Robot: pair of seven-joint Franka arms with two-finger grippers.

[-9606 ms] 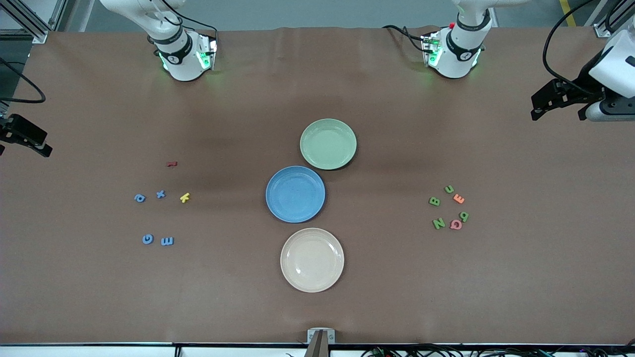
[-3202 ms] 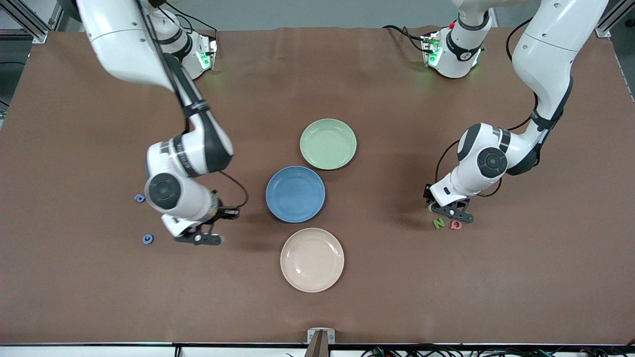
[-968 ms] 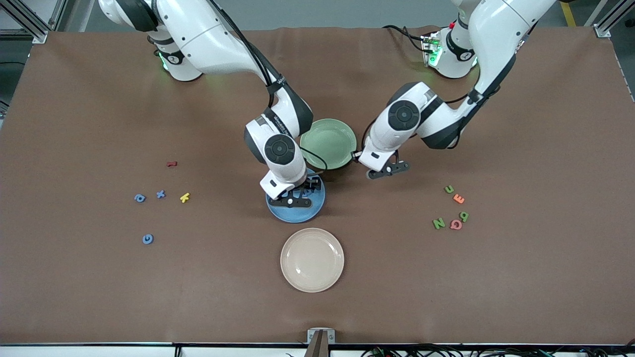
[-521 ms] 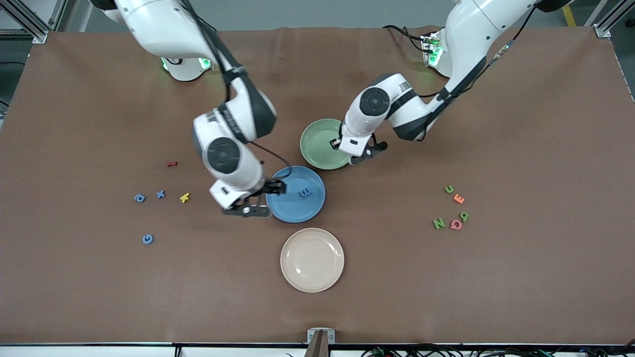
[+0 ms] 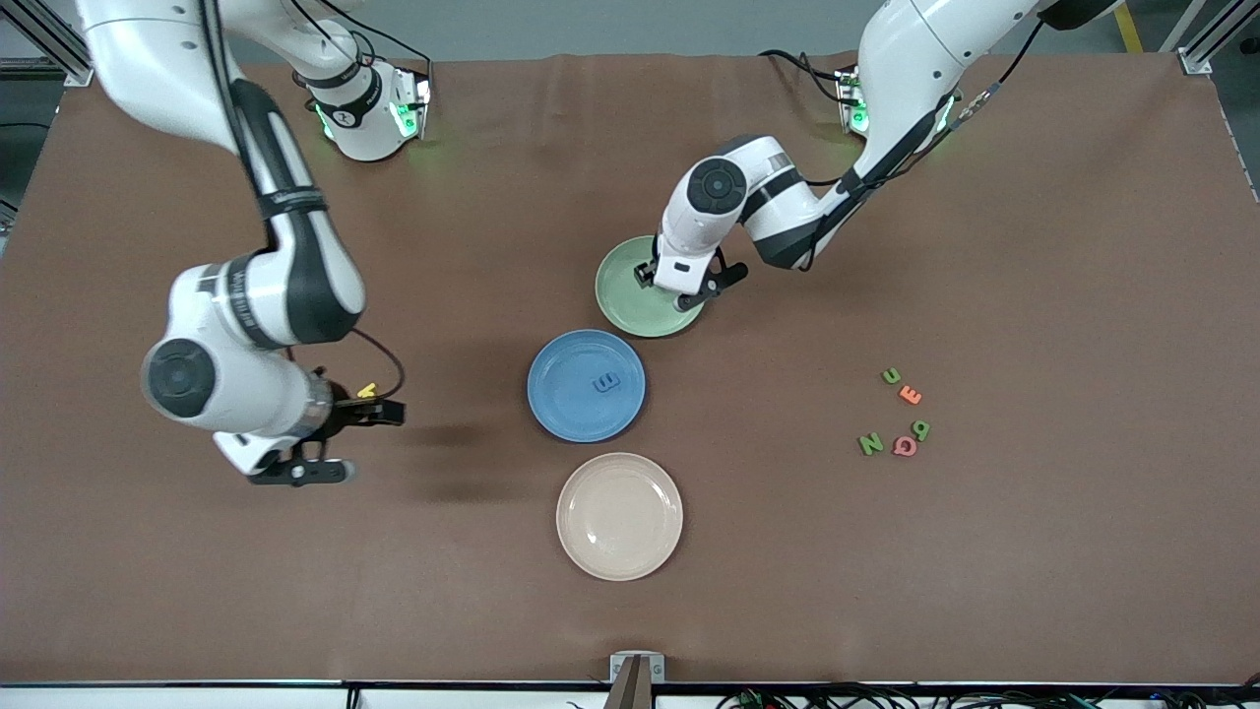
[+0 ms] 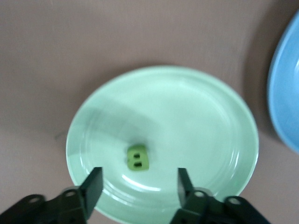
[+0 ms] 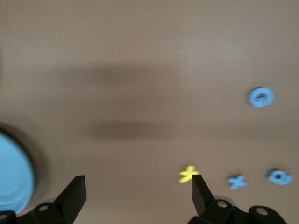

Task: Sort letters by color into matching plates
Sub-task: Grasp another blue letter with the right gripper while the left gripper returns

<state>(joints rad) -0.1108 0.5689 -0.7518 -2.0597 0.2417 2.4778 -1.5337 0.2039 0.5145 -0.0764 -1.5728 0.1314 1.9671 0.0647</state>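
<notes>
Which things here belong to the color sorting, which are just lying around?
Job: blue plate holding blue E; green plate holding green B, left gripper above; three loose blue letters near right gripper; three loose green letters.
Lying about: cream plate, yellow letter, orange letter, pink letter.

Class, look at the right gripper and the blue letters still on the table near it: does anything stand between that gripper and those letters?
Nothing visible blocks them. The right gripper hangs open over bare table, with three blue letters lying loose. A yellow letter lies beside the blue X, close but not touching.
</notes>
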